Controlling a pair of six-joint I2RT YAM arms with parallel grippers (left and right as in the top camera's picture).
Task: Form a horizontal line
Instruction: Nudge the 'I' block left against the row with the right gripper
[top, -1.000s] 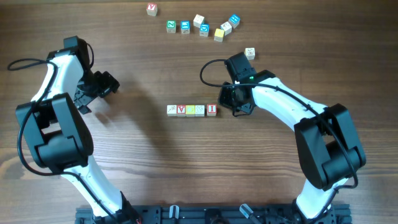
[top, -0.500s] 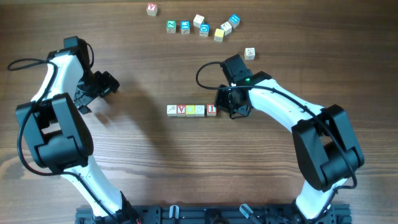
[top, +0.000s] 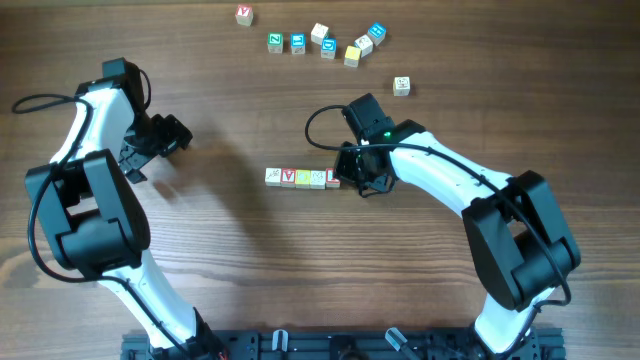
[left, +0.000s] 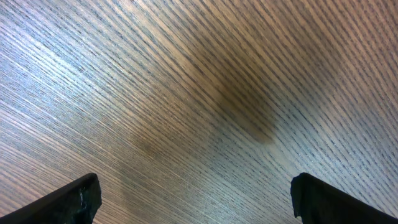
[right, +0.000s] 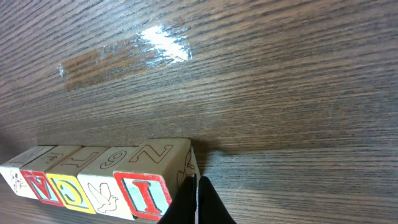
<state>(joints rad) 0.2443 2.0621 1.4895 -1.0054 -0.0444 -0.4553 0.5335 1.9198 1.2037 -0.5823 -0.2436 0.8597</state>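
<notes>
A row of several letter blocks (top: 298, 178) lies in a straight line at the table's middle; it also shows in the right wrist view (right: 99, 180). Its right end is a red "I" block (right: 144, 194). My right gripper (top: 350, 178) (right: 198, 202) is shut and empty, with its fingertips pressed against the right face of that end block. My left gripper (top: 178, 135) (left: 196, 196) is open and empty over bare wood at the left, far from the blocks.
Several loose blocks (top: 325, 42) lie clustered at the table's far edge. One block (top: 244, 14) sits apart at the top left of them, and a single block (top: 401, 85) lies alone right of centre.
My right gripper has moved left and pushed the "I" block against the row. The whole row has slid a little left. The left arm has not moved.
</notes>
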